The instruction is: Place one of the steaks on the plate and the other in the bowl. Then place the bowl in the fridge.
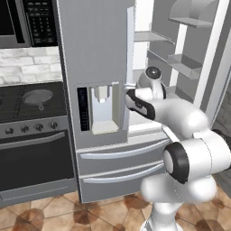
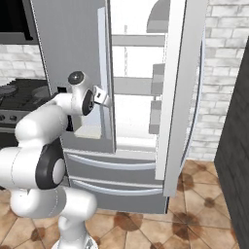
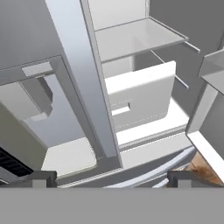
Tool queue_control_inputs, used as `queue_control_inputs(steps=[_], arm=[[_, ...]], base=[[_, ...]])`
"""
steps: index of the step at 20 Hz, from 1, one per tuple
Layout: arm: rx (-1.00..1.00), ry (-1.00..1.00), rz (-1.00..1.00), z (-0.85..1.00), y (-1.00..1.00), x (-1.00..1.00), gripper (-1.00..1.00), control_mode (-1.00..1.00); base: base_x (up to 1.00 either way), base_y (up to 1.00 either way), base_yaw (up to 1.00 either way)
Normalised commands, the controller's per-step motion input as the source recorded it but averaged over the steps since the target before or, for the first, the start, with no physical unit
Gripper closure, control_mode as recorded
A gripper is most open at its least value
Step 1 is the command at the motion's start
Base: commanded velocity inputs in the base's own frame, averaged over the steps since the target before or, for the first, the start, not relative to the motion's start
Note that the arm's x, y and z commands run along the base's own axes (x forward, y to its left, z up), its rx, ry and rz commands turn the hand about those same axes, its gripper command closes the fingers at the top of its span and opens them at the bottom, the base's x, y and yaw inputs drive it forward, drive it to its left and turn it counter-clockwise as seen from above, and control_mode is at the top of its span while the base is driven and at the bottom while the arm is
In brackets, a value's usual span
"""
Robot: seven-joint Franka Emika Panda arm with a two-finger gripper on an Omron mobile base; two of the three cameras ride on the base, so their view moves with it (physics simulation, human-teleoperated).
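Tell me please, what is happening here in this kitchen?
A white robot arm stands in front of the fridge. The fridge's right door is swung open, the left door with the water dispenser is closed, and white shelves show inside. The gripper is near the edge of the left door, pointing into the fridge, with its jaws wide open and nothing between them. A stove stands to the left.
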Motion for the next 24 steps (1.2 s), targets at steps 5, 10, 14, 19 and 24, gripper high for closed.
queue_control_inputs(steps=[5, 10, 14, 19, 24], arm=[[-0.01, 0.00, 0.05, 0.12, 0.01, 0.68, -1.00, -1.00], [-0.05, -0.04, 0.00, 0.01, 0.00, 0.54, -1.00, -1.00], [-0.07, -0.10, 0.00, 0.00, 0.01, 0.29, -1.00, -1.00], [-0.02, -0.05, 0.02, 0.07, 0.00, 0.26, -1.00, -1.00], [0.00, 0.00, 0.09, 0.10, 0.00, 0.24, -1.00, -1.00]], base=[[0.00, 0.00, 0.00], [0.00, 0.00, 0.00], [0.00, 0.00, 0.00], [0.00, 0.00, 0.00], [0.00, 0.00, 0.00]])
